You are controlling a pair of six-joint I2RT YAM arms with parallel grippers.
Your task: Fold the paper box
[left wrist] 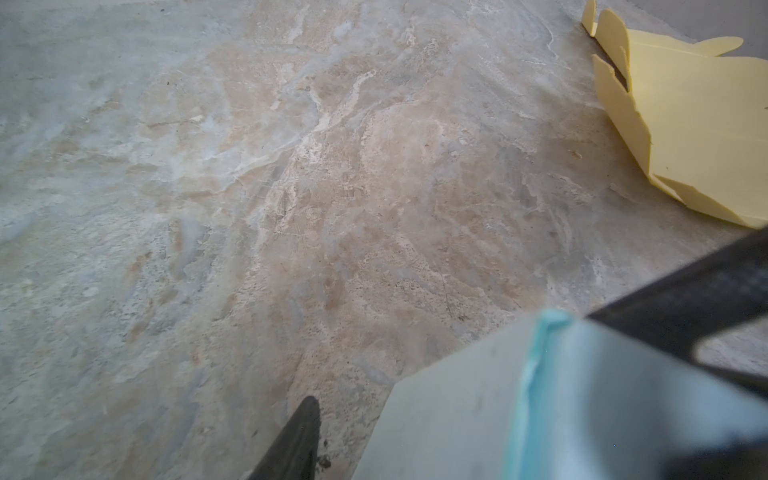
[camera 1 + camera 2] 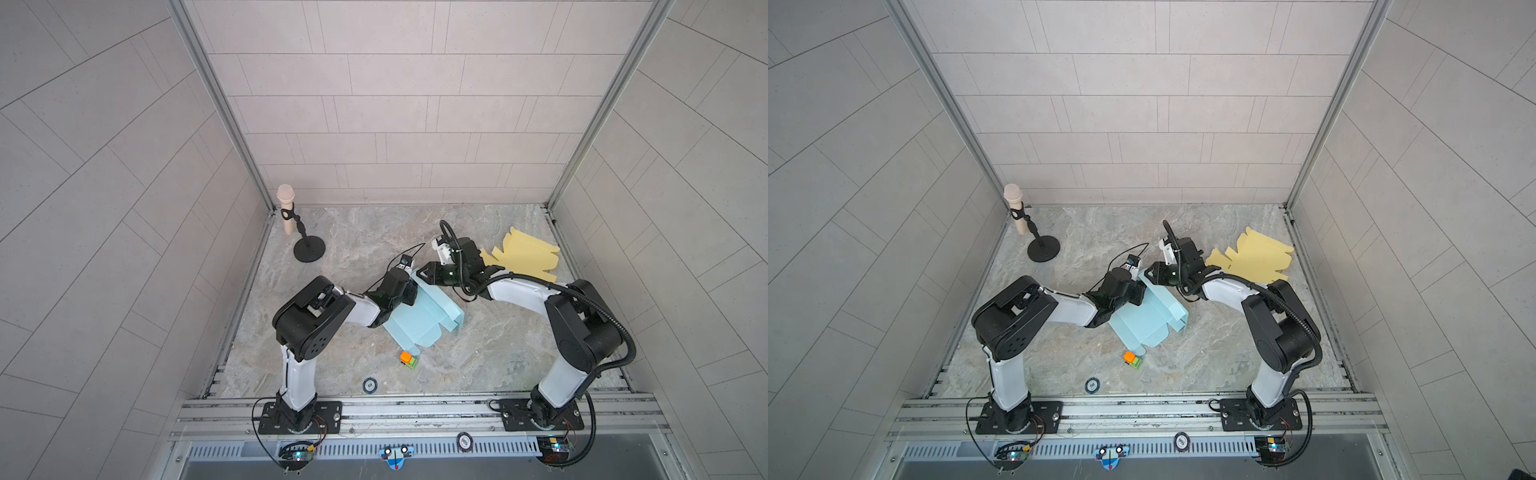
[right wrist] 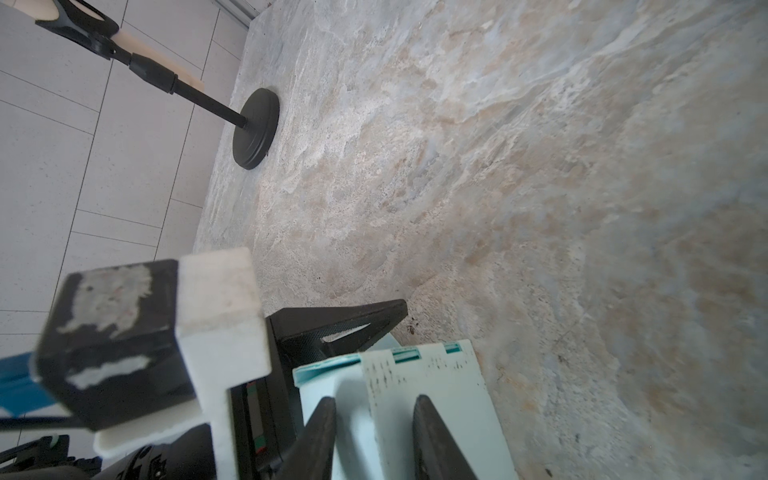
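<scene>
**Paper box and both grippers, mid-fold.** The pale blue paper box [image 2: 419,320] lies near the middle of the marbled table [image 2: 498,353], between the two arms. In both top views we see one wall raised along its right-hand side, while the broad panel and the flaps on its near side lie flat. We judge the fold to be begun but far from finished: the remaining walls must be raised and the flaps tucked in.

The left gripper [image 2: 412,286] and the right gripper [image 2: 424,272] meet at the box's far corner, almost touching. In the right wrist view the right gripper [image 3: 374,399] has its fingers a little apart, astride a creased panel with slots. We cannot tell whether they pinch it. In the left wrist view only one finger [image 1: 303,432] shows, with a blue flap hiding the rest, so we cannot tell the left gripper's opening or hold.

Only the top views show the box's overall shape. Only the wrist views show the corner being worked, which the grippers hide from above.

Around the box, a small orange-and-green toy [image 2: 408,360] sits just beside its near edge, with a round disc [image 2: 369,385] nearer the front. A flat yellow box blank [image 2: 523,255] lies far right, and a microphone on a stand [image 2: 309,249] stands far left.
</scene>
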